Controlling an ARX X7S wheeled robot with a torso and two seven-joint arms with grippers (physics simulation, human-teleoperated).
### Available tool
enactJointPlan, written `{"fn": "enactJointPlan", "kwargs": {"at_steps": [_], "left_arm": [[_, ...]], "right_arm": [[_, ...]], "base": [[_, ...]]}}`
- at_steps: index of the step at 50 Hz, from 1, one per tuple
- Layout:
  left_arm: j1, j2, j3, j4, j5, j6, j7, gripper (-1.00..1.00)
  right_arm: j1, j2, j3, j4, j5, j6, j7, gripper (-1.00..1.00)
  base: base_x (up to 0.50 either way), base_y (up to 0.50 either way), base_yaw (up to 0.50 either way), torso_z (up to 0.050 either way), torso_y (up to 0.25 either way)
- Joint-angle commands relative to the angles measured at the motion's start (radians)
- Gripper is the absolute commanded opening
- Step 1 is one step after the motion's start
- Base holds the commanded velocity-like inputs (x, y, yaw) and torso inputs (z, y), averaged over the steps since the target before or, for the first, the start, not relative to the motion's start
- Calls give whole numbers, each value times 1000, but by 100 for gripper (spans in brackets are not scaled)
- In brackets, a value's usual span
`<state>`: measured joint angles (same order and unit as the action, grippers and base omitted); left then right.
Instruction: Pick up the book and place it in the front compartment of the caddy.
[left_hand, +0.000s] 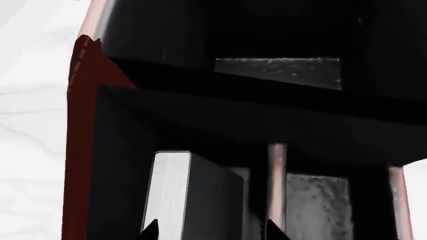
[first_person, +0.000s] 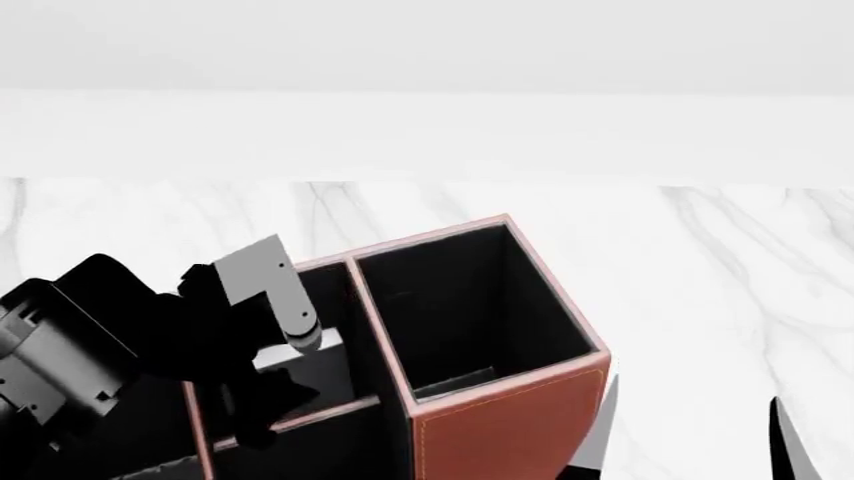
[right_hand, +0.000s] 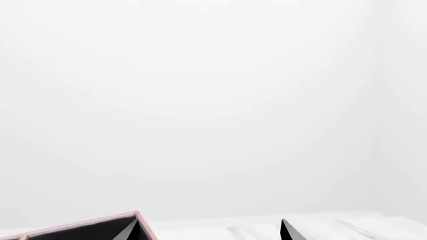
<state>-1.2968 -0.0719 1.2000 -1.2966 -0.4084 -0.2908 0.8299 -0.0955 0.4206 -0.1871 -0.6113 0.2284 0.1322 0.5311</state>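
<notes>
The reddish-brown caddy (first_person: 507, 430) stands in the lower middle of the head view, with its tall end cell (first_person: 467, 300) to the right. My left gripper (first_person: 260, 395) hangs over the low black-lined cells left of that. In the left wrist view the book (left_hand: 213, 200), with its black cover and white page edge, stands down inside a black-lined cell. That cell lies between the caddy's red outer wall (left_hand: 77, 150) and a pale-rimmed divider (left_hand: 277, 170). The left gripper (left_hand: 211, 232) closely flanks the book and looks open around it. My right gripper (first_person: 694, 440) is open and empty beside the caddy.
The caddy stands on a white marble table (first_person: 694, 260), with a plain white wall behind. The right wrist view shows one pale-rimmed corner of the caddy (right_hand: 80, 225) next to the right gripper (right_hand: 209, 232).
</notes>
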Motion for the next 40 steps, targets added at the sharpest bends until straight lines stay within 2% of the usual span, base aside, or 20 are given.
{"fn": "enactJointPlan", "kwargs": {"at_steps": [1,2,6,8,9,11,13,17,19,21,23,31,33,37,40], "left_arm": [[13,-58,-121,175,126,-57,-184,100],[36,-103,-142,300,110,-108,-239,100],[80,-156,-220,470,75,-147,-418,100],[134,-199,-261,606,44,-190,-501,100],[188,-242,-288,733,22,-213,-560,100],[243,-280,-317,875,-13,-307,-645,100],[309,-305,-385,982,-54,-339,-755,100],[439,-360,-480,1171,-110,-338,-899,100],[518,-390,-543,1309,-110,-336,-1043,100],[559,-410,-554,1362,-73,-313,-1116,100],[625,-431,-598,1453,-101,-296,-1169,100],[769,-469,-624,1611,-61,-218,-1288,100],[811,-484,-595,1635,-14,-173,-1296,100],[883,-487,-610,1657,7,-105,-1337,100],[939,-483,-599,1657,62,15,-1347,100]], "right_arm": [[2,-21,16,3,-5,-15,-42,100],[7,-22,12,-8,-4,-3,-40,100],[6,-22,13,-4,2,-12,-43,100],[4,-24,14,3,7,-21,-45,100],[5,-26,13,7,12,-27,-48,100],[4,-29,11,16,13,-38,-51,100],[7,-29,6,7,14,-34,-52,100],[13,-26,2,-17,18,-23,-51,100],[10,-24,3,-29,17,-20,-49,100],[10,-20,0,-48,14,-8,-44,100],[10,-17,2,-67,14,2,-39,100],[11,-14,-3,-73,11,0,-39,100],[8,-12,-1,-79,11,-1,-37,100],[5,-11,-1,-84,10,-1,-35,100],[11,-15,-6,-69,9,-6,-38,100]], "base": [[0,0,0,0,0],[13,0,0,0,0],[3,0,0,0,0],[5,0,0,0,0],[0,0,0,0,0],[0,0,0,0,0],[0,0,0,0,0],[0,0,0,0,0],[0,0,0,0,0],[0,0,0,0,0],[0,0,0,0,0],[0,0,0,0,0],[0,0,0,0,0],[0,0,0,0,0],[0,0,0,0,0]]}}
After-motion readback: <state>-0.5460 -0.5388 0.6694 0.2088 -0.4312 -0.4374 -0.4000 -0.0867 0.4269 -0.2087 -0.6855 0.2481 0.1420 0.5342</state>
